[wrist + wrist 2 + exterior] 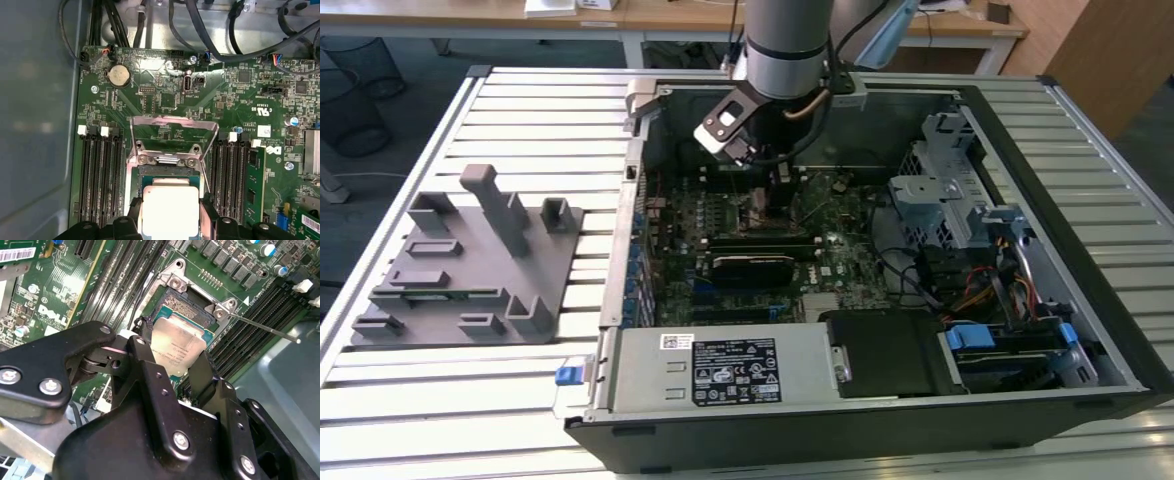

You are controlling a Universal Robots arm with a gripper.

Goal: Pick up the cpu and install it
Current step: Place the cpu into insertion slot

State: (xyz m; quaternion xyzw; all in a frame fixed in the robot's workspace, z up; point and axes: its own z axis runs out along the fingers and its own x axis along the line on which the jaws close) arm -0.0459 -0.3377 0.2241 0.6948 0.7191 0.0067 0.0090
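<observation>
Jaws clamped on the cpu [176,340], gap narrow, set by the chip's width. One finger [144,355] sits on each of two opposite edges.

Gripper [171,205] is right over the socket [183,305]. The arm [787,40] reaches down into the case [854,430].

Cpu is silver side up, low over the socket and covering most of it. A strip of the socket's contact field shows past one chip edge. Seated or just above the socket: cannot tell.

Load plate [172,121] is swung up and open, hinged at the socket's edge. Lever [260,327], a thin rod, runs out from a socket corner across the nearby slots.

Memory slots [100,185] flank the socket on both sides, running parallel to it.

Coin cell [119,76] is on the board [165,95] beyond the load plate, well apart from the socket.

Grey fixture [467,260] lies on the slatted table [400,400] outside the case, well apart from the socket.
</observation>
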